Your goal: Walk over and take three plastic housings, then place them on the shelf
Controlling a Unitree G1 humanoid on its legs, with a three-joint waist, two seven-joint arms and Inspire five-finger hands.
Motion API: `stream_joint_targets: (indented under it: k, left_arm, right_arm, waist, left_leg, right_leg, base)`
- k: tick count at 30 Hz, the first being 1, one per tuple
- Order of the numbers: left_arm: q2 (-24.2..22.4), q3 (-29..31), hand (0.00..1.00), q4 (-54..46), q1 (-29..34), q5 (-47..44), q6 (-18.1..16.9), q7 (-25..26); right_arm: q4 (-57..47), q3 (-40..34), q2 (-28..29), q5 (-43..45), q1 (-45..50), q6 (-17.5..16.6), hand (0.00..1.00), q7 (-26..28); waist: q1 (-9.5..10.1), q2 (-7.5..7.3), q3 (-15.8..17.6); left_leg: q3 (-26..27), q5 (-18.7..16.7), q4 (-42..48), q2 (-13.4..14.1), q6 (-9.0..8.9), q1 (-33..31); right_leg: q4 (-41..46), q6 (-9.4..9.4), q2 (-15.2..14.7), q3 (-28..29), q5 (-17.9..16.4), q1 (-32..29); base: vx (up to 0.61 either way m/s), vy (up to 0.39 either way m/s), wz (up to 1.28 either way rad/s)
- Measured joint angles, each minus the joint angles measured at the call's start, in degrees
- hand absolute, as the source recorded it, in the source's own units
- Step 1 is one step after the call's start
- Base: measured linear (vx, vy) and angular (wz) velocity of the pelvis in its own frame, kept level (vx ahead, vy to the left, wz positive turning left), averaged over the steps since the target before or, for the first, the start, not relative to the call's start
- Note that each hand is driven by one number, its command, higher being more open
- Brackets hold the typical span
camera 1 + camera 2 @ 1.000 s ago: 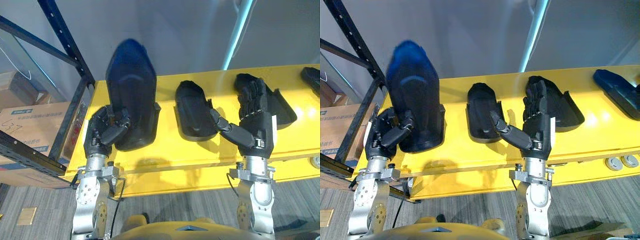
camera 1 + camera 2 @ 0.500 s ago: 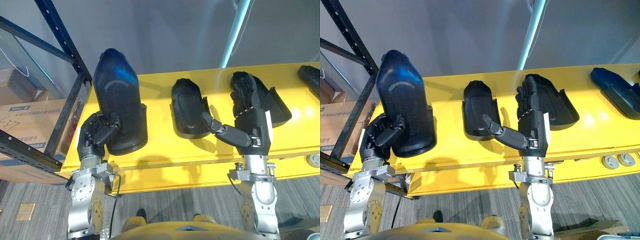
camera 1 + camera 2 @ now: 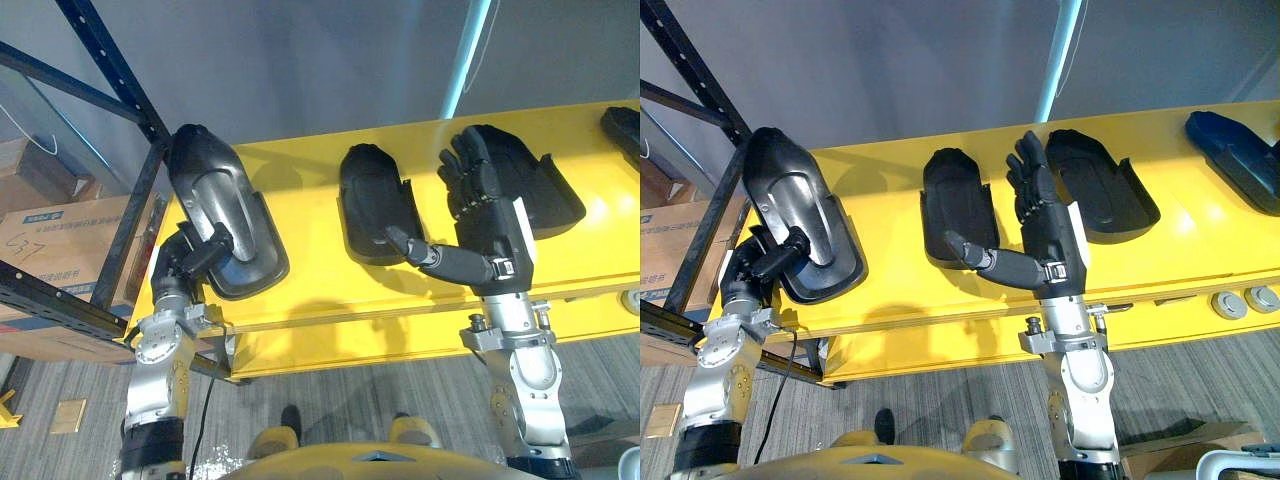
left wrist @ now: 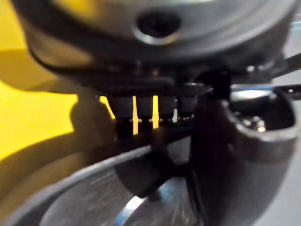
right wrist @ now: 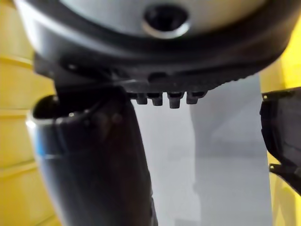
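Note:
My left hand (image 3: 190,262) is shut on a black plastic housing (image 3: 220,215), held up and tilted over the left end of the yellow table (image 3: 320,300). Its fingers curl round the housing's lower edge (image 4: 94,197). A second black housing (image 3: 372,200) lies on the table's middle and a third (image 3: 540,185) to its right. My right hand (image 3: 1045,220) hovers open between those two, fingers straight and thumb (image 5: 94,165) stretched toward the middle housing. It holds nothing.
A dark metal shelf rack (image 3: 110,60) stands at the left, close to the held housing, with cardboard boxes (image 3: 60,250) behind it. Another dark housing (image 3: 1235,165) lies at the table's far right. Grey wood-plank flooring runs below the table's front edge.
The housing in my left hand has tipped over to the left and sunk lower, toward the rack. My right hand has slid left, off the right housing, which is now uncovered.

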Motion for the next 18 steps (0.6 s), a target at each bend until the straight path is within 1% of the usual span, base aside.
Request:
stream_joint_targets:
  k: [1, 6, 7, 9, 12, 14, 18]
  left_arm:
    - [0.32, 0.03, 0.0, 1.28, -1.06, -0.11, -0.14, -0.06]
    - [1.11, 0.09, 0.0, 3.53, -3.71, -0.14, -1.16, -0.1]
    - [1.53, 0.0, 1.0, 4.33, -4.56, -0.13, -1.19, -0.18]
    - [2.43, -0.05, 1.0, 6.27, -6.12, -0.05, -1.35, -0.29]
    - [3.38, -0.33, 1.0, 7.87, -7.12, 0.43, -1.74, -0.4]
    - [3.83, -0.42, 1.0, 8.39, -7.5, 2.45, -1.74, -0.51]
    - [5.66, -0.44, 1.0, 9.99, -8.89, 4.9, -0.59, -1.49]
  right_arm:
    - [0.0, 0.35, -0.57, -0.01, -0.78, 0.53, 1.0, 0.82]
    - [0.0, 0.81, -0.79, 0.0, -0.96, 1.17, 1.0, 0.93]
    - [-0.01, 0.97, -0.96, 0.0, -1.03, 1.36, 1.0, 0.92]
    - [-0.15, 2.04, -2.07, 0.03, -1.1, 1.85, 1.0, 0.95]
    - [-0.17, 2.79, -2.29, 0.04, -1.77, 2.37, 1.0, 1.38]
    - [-0.2, 2.74, -2.29, 0.1, -2.11, 2.43, 1.0, 1.69]
    - [-1.77, 2.79, -2.29, 0.12, -2.84, 2.53, 1.0, 1.97]
  waist:
    - [-0.5, 0.48, 0.44]
    - [-0.65, 1.05, 1.23]
    - [-0.7, 1.0, 1.46]
    - [-0.86, 0.94, 1.53]
    - [-0.87, 0.83, 1.64]
    - [-1.12, 0.81, 1.7]
    - [-1.58, 0.92, 2.26]
  left_leg:
    - [0.09, 0.45, -0.58, -0.38, 0.17, -0.07]
    - [0.31, 1.15, -0.94, -0.31, 0.14, -1.06]
    - [0.3, 1.21, -0.94, -0.31, 0.14, -1.02]
    - [0.52, 1.21, -0.94, -0.29, 0.14, -0.88]
    - [1.34, 1.21, -0.94, -0.34, 0.15, -0.94]
    - [1.54, 1.21, -0.91, -0.37, 0.15, -0.82]
    - [1.95, 1.2, -0.81, -0.35, 0.16, -0.32]
  right_leg:
    - [0.95, -0.15, -0.36, 0.18, -0.58, -0.81]
    - [2.37, -0.06, -0.38, 0.41, -0.84, -2.78]
    - [2.64, 0.03, -0.37, 0.5, -0.84, -2.84]
    - [2.89, 0.04, -0.36, 0.67, -0.84, -2.93]
    - [3.59, 0.13, -0.36, 1.56, -0.79, -3.75]
    - [3.66, 0.18, -0.38, 1.76, -0.75, -3.74]
    - [4.14, 0.18, -0.39, 2.12, -0.77, -3.72]
  base:
    - [-0.06, 0.004, -0.02]
    - [-0.03, -0.006, -0.01]
    - [0.0, 0.0, 0.0]
    - [-0.01, -0.004, -0.02]
    - [-0.01, 0.002, -0.11]
    - [-0.01, 0.003, -0.06]
    - [-0.02, -0.006, -0.07]
